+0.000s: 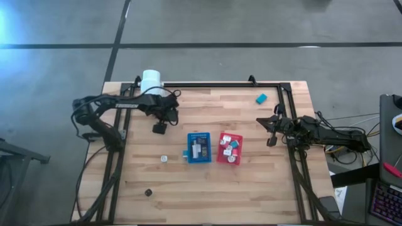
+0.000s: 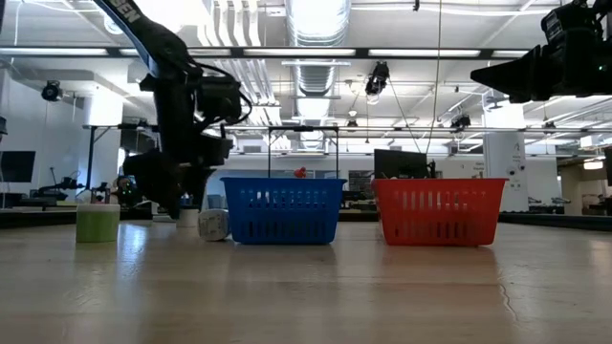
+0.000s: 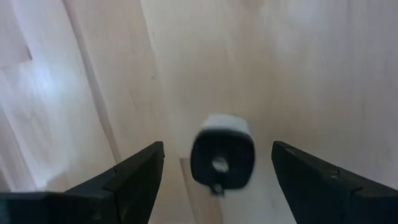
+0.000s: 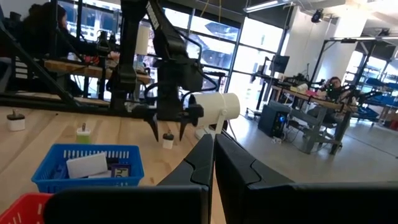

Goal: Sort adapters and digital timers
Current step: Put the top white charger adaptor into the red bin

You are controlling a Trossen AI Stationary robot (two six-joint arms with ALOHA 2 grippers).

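Observation:
A small adapter [image 3: 222, 158], white with a dark face, rests on the wooden table between the blue basket [image 1: 199, 148] and the white cylinder [image 1: 151, 80]. My left gripper [image 3: 217, 149] points down over it and is open, one finger on each side, touching nothing; the right wrist view shows it [image 4: 168, 127] just above the adapter [image 4: 167, 142]. The blue basket holds flat digital timers, and the red basket [image 1: 229, 148] holds several adapters. My right gripper [image 4: 213, 149] waits shut at the table's right edge [image 1: 272, 133].
A white adapter [image 1: 164, 159] and a dark one [image 1: 149, 192] lie on the table nearer the front. A teal timer [image 1: 261, 98] lies at the far right. Black frame rails [image 1: 220, 83] run along the far and side edges.

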